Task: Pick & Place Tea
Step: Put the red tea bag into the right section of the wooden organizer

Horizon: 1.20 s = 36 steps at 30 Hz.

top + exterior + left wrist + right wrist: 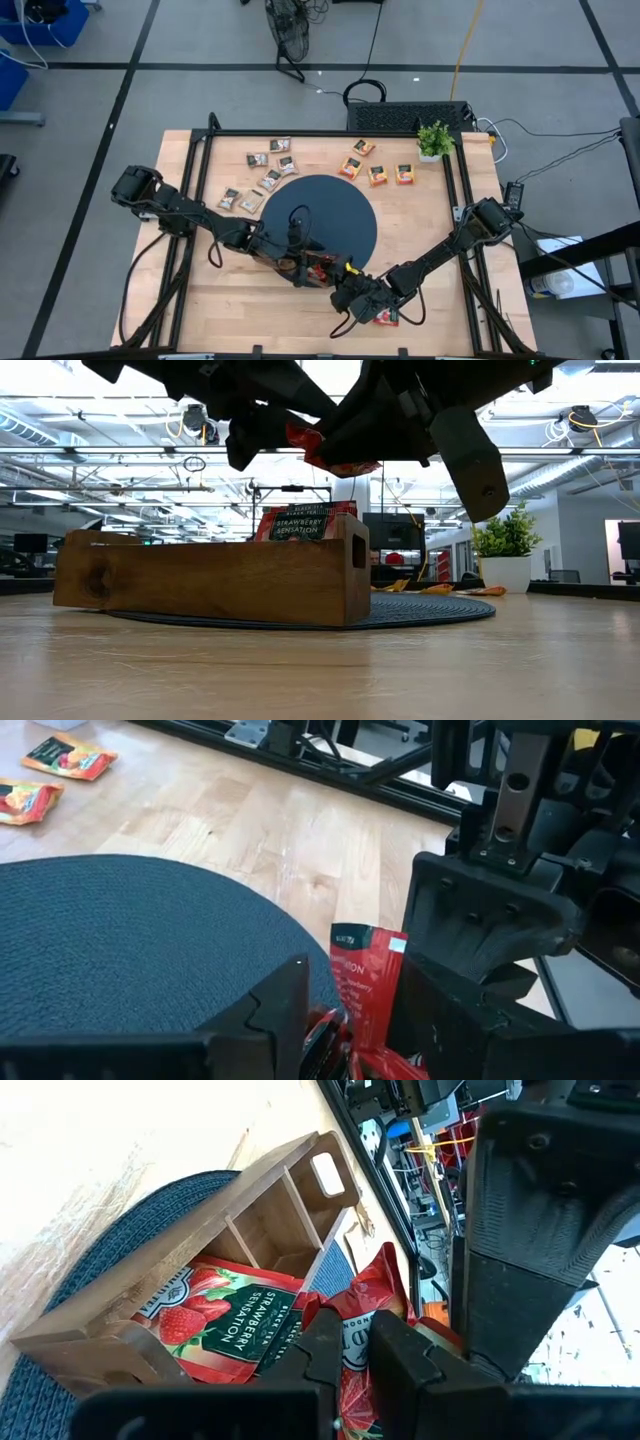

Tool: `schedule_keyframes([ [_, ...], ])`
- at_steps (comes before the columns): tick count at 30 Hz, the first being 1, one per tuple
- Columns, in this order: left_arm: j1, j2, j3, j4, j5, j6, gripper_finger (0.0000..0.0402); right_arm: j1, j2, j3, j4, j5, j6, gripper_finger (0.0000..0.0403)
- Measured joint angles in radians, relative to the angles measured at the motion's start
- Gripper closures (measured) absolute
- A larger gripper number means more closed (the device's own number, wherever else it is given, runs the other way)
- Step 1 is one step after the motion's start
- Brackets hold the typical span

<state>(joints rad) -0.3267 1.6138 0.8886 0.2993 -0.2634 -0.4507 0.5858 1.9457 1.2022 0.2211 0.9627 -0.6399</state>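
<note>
In the high view both arms bunch together low at centre, hiding most of the wooden tray (200, 580) (its near end shows best in the low view). A red sachet (362, 982) is held slanting, nearer level than vertical, above the tray. The left gripper (345, 1020) is part open around it, not yet pinching; the right gripper (345, 1345), pressed together, clamps the same red sachet.

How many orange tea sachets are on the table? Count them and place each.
4 orange sachets, all on bare wood between the round mat and the plant: one farthest back, one by the mat's edge, two side by side. The arms may hide others.
</note>
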Motion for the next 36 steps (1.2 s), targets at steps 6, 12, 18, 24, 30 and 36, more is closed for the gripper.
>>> schedule_keyframes([
  [6, 0.004, 0.022, 0.068, -0.121, -0.005, 0.001, 0.0241, 0.0, 0.0, 0.0, 0.015, 0.0, 0.0, 0.038],
  [12, 0.014, 0.05, 0.154, -0.239, -0.001, 0.034, 0.0241, 0.0, 0.0, 0.0, 0.015, 0.0, 0.0, 0.0379],
  [18, 0.027, 0.041, 0.156, -0.276, -0.004, 0.055, 0.0241, 0.0, 0.0, 0.0, 0.014, 0.001, 0.0, 0.0379],
  [24, 0.035, 0.04, 0.156, -0.298, -0.045, 0.056, 0.0241, 0.0, 0.0, 0.0, 0.013, 0.002, 0.0, 0.0379],
  [30, 0.046, 0.04, 0.156, -0.323, -0.053, 0.05, 0.0241, 0.0, 0.0, 0.0, 0.013, 0.001, 0.001, 0.0379],
  [36, 0.046, 0.04, 0.156, -0.315, -0.05, 0.035, 0.0241, 0.0, 0.0, 0.0, 0.013, 0.001, 0.001, 0.0379],
])
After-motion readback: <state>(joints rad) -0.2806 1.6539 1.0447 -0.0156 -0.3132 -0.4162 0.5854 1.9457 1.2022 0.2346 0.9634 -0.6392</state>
